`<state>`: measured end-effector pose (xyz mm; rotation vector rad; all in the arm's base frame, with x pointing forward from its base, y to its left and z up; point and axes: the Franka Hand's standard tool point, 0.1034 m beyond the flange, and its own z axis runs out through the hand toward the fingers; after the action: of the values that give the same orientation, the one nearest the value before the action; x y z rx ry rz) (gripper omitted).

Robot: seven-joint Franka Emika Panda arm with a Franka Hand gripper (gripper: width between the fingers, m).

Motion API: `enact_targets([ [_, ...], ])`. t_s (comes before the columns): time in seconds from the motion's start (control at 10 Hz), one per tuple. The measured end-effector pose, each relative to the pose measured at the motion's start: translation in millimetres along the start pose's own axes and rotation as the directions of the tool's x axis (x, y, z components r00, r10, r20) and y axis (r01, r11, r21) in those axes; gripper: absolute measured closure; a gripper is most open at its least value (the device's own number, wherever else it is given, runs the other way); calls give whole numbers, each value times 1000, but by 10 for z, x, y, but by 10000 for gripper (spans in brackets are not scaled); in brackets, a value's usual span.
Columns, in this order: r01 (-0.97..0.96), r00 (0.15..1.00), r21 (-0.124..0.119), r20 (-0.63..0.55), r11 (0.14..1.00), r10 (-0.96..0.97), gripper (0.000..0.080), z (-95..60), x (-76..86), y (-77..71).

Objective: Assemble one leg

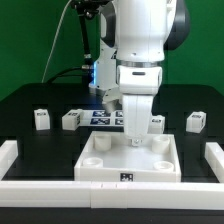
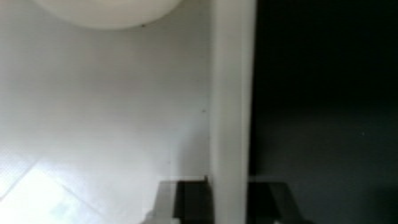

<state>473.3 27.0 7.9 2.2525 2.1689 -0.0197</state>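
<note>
Small white legs with tags stand on the black table in the exterior view: one [image 1: 41,119], a second [image 1: 70,120], a third [image 1: 196,121], and one [image 1: 155,122] just beside the arm. None is held. My gripper [image 1: 133,133] is down at the far rim of the large white tray-shaped part [image 1: 105,165]. In the wrist view my gripper [image 2: 231,200] straddles the tray's raised rim [image 2: 231,100], with one dark finger [image 2: 189,202] inside and the other outside, both pressed against it. A round socket [image 2: 107,10] shows in the tray floor.
The marker board [image 1: 100,117] lies behind the tray, partly hidden by the arm. White rails stand at the exterior view's left [image 1: 8,152], right [image 1: 213,155] and front [image 1: 60,192]. Cables hang behind the arm.
</note>
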Motion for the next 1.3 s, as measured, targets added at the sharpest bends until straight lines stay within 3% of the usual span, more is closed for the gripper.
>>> enact_targets([
  [0.1,11,1000,14,7,1000,-11,739,-3,23,21],
  [0.6,20,1000,-3,7,1000,-20,739,-11,389,242],
  [0.9,-8,1000,-1,6,1000,8,739,-14,528,270],
  [1.3,-14,1000,9,11,1000,14,739,-14,536,269],
])
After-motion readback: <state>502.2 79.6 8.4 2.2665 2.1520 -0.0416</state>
